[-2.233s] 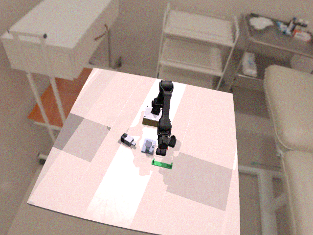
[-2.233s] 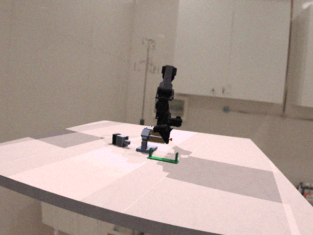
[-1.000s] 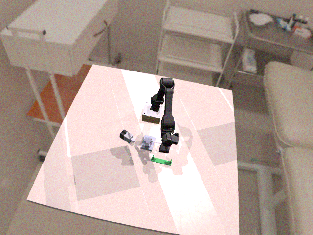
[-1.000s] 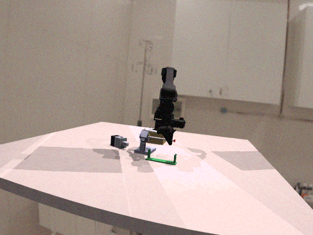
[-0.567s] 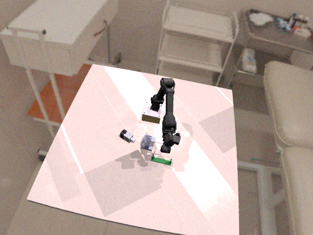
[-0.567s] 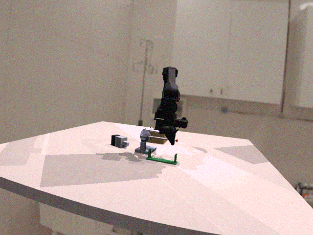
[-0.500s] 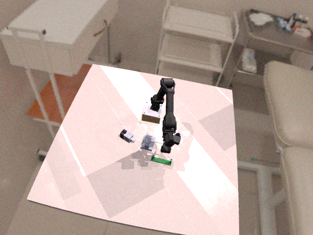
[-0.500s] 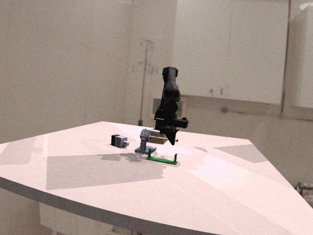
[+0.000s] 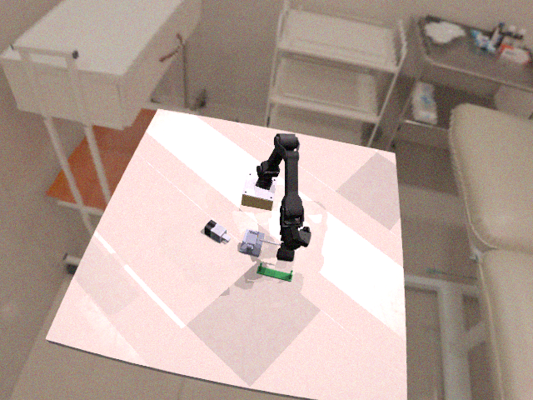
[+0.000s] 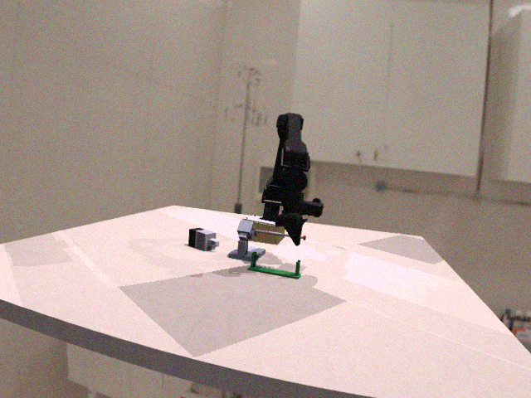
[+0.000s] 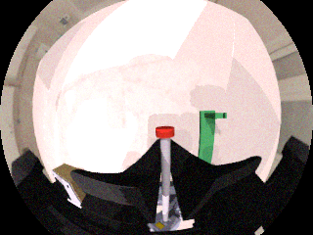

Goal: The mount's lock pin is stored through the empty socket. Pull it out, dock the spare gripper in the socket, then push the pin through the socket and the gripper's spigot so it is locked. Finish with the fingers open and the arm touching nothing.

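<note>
- Pale pink, the table [image 9: 141, 301] carried everything, with white carts behind it.
- My gripper [image 10: 295, 240] was clamped on the lock pin [image 11: 166, 164], whose red head [image 10: 304, 236] poked out past my fingertips.
- Its shaft ran back from me into the grey mount [image 9: 251, 242], just beside me.
- Below me lay the green cradle [image 9: 274, 273]; the spare gripper [image 9: 216, 231] sat beyond the mount.

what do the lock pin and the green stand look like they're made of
Lock pin: pale grey shaft with a soft sheen, probably metal; its red cap looks like matte plastic. Green stand: uniform bright green, flat finish, likely plastic. The gripper is clamped on the pin.
</note>
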